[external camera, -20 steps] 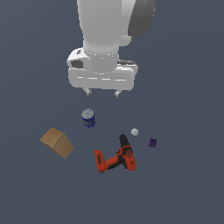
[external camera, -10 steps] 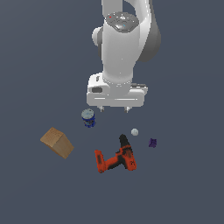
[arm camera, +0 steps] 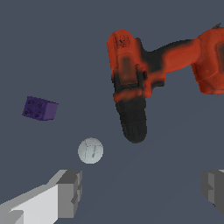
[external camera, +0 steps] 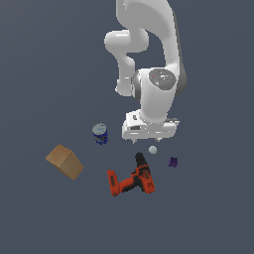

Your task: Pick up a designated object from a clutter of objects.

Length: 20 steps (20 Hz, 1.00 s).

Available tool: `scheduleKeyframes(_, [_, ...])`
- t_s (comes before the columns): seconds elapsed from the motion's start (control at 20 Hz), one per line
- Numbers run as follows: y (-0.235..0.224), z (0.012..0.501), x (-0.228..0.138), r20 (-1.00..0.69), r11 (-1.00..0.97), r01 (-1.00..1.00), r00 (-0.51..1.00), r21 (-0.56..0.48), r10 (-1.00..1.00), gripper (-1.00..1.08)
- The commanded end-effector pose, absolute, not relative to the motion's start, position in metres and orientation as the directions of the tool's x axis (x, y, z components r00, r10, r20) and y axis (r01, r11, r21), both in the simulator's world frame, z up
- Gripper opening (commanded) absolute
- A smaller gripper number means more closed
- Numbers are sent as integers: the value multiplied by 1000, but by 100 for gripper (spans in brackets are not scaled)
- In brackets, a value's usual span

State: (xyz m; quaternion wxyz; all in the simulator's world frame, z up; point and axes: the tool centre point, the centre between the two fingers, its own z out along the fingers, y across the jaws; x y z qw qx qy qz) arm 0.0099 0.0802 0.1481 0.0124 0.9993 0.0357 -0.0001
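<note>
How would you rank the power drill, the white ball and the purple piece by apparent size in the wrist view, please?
1. power drill, by far the largest
2. purple piece
3. white ball; close to the purple piece, so that order is unsure

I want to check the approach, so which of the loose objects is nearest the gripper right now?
The small white-grey ball, just below the open gripper. The orange-and-black power drill and tiny purple block lie slightly farther; the blue can and tan box farther still.

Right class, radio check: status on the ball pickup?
Jaws open, empty, above the ball. Ball on floor, untouched. Drill close beside it, purple block on its other side.
</note>
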Motion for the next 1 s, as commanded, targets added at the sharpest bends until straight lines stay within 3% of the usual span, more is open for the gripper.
scheduleKeyframes(0.0, [95, 126, 5, 1, -996, 85, 996, 18, 85, 100])
scheduleKeyframes(0.4, [125, 81, -9, 0, -994, 113, 994, 4, 113, 100])
scheduleKeyframes(0.95, [131, 67, -14, -1, -993, 119, 993, 1, 119, 100])
